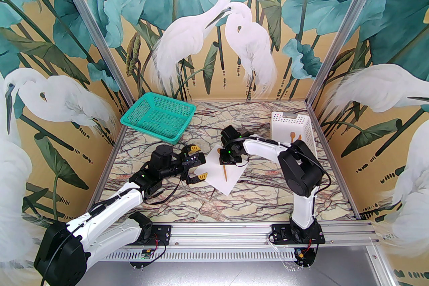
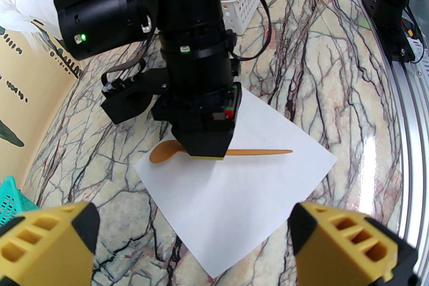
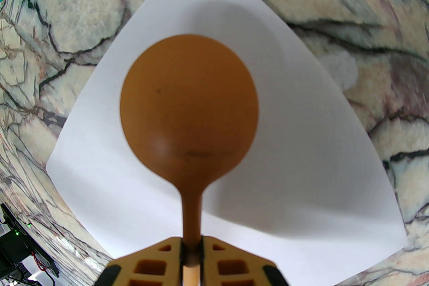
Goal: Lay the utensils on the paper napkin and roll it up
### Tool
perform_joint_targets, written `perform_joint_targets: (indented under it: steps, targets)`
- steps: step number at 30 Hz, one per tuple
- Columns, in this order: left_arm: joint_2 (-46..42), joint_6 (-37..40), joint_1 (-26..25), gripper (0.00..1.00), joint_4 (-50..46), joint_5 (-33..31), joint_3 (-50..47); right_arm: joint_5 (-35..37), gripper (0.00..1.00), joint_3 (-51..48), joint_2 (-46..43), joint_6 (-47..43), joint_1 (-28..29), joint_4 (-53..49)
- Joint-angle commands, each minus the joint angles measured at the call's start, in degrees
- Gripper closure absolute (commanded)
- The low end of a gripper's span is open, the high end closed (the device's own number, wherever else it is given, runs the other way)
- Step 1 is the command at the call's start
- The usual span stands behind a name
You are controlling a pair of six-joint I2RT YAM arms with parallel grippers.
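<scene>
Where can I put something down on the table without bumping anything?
The biggest bare patch of table is at the front, between the napkin and the arm bases. Another is at the back, between the green basket and the white basket. The napkin is crowded: the open left gripper beside it, the right gripper holding the spoon there.

An orange-brown spoon (image 2: 254, 152) stretches across a flat white paper napkin (image 2: 234, 204), bowl at its far corner, handle pointing near.
</scene>
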Motion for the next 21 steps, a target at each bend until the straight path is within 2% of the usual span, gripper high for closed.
perform_joint_targets:
  steps: [1, 21]
  targets:
    - [-0.2, 1.0, 0.1, 0.01, -1.1, 1.7, -0.7, 1.1, 0.84, 1.8, 1.4, 0.6, 0.6, -0.2]
    - [-0.2, 1.1, 0.1, 0.01, -1.4, 2.7, -0.8, 2.3, 0.83, 2.6, 4.5, 1.8, 0.9, 0.0]
